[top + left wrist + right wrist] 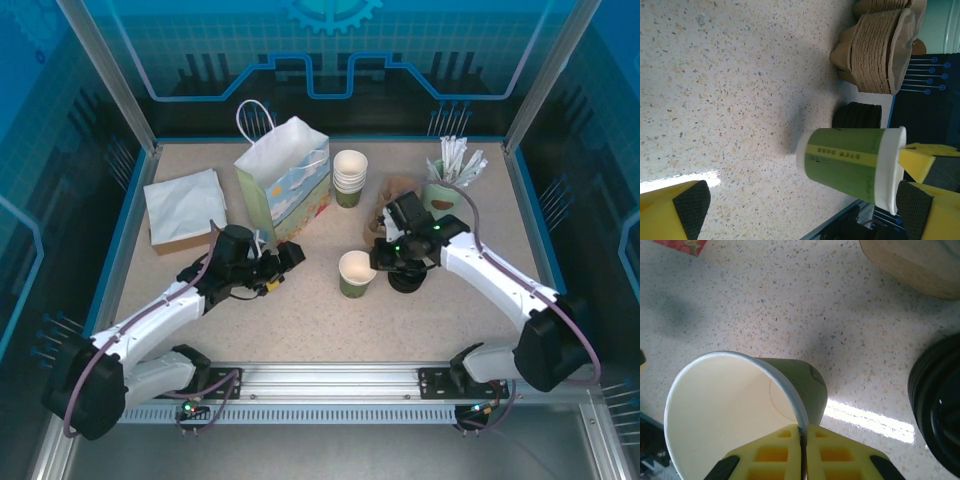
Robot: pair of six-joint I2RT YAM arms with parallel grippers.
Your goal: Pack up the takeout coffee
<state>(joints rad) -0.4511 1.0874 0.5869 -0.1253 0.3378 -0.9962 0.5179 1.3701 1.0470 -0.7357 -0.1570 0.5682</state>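
Cups are showing up in two places: one loose green paper cup (357, 273) is hanging in the right gripper above the middle of the table (320, 322), and one nested stack of cups (349, 176) is standing farther back, just right of the single white paper bag (285, 175). I am seeing several rims in that stack but cannot tell exactly how many. The loose cup is sitting empty, its white inside bare. The right gripper (802, 432) is pinching that cup's rim, its yellow fingers pressed together with only the thin paper wall between them. The left gripper (283, 265) is hanging just left of the cup, jaws spread wide and gripping nothing. One stack of black lids (405, 281) is sitting just right of the cup, and one pile of brown pulp carriers (880, 50) is lying beyond it. One green tub (437, 197) at the far right is holding a bundle of white wrapped sticks (455, 160). One pile of white napkins (185, 205) is lying at the far left. The bag is standing open with its handles up; what is inside it, I cannot tell.
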